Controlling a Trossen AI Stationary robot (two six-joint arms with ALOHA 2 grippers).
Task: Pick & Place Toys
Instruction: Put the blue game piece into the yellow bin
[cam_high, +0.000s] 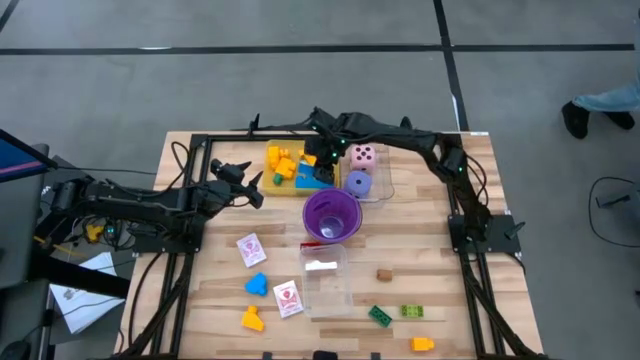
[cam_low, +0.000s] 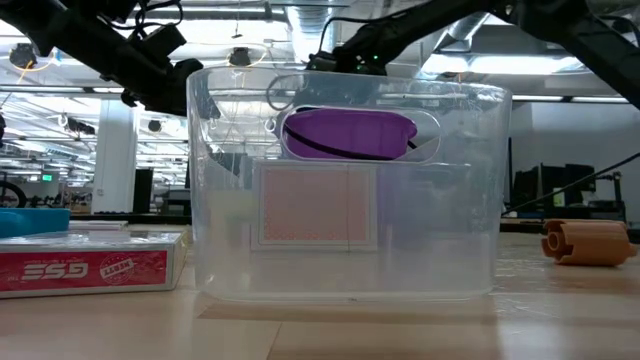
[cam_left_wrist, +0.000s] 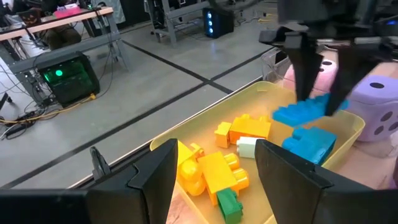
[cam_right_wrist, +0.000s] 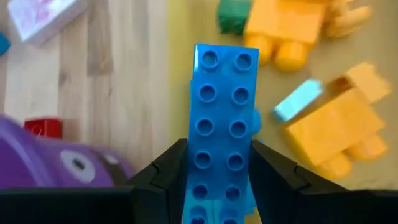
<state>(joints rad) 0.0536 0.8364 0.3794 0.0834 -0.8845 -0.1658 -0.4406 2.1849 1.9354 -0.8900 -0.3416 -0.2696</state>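
Note:
A yellow tray (cam_high: 283, 184) at the table's far middle holds yellow and orange bricks (cam_left_wrist: 217, 168), a green brick (cam_left_wrist: 229, 205) and a blue brick (cam_left_wrist: 311, 144). My right gripper (cam_high: 322, 162) is over the tray's right part, shut on a long blue brick (cam_right_wrist: 224, 118). My left gripper (cam_high: 252, 186) is open and empty, just left of the tray, pointing at it. A pink die (cam_high: 363, 155) and a purple die (cam_high: 358, 184) lie right of the tray. White-red cards (cam_high: 250, 248) and loose bricks (cam_high: 257, 285) lie on the near half of the table. My right gripper pinches the long blue brick by its two long sides (cam_right_wrist: 198, 163) between its two fingers, near one end. The fingers (cam_left_wrist: 306, 68) point down from above and lie across the brick. The brick is studs up, about level, low over the tray (cam_left_wrist: 205, 118); whether it touches the pieces below I cannot tell.
A purple translucent cup (cam_high: 332, 215) stands near of the yellow tray, with a small red piece (cam_right_wrist: 43, 127) beside it. A clear tray (cam_high: 325, 282) stands near of the cup. Green (cam_high: 380, 315), orange (cam_high: 422, 343) and brown (cam_high: 384, 274) pieces lie at the near right.

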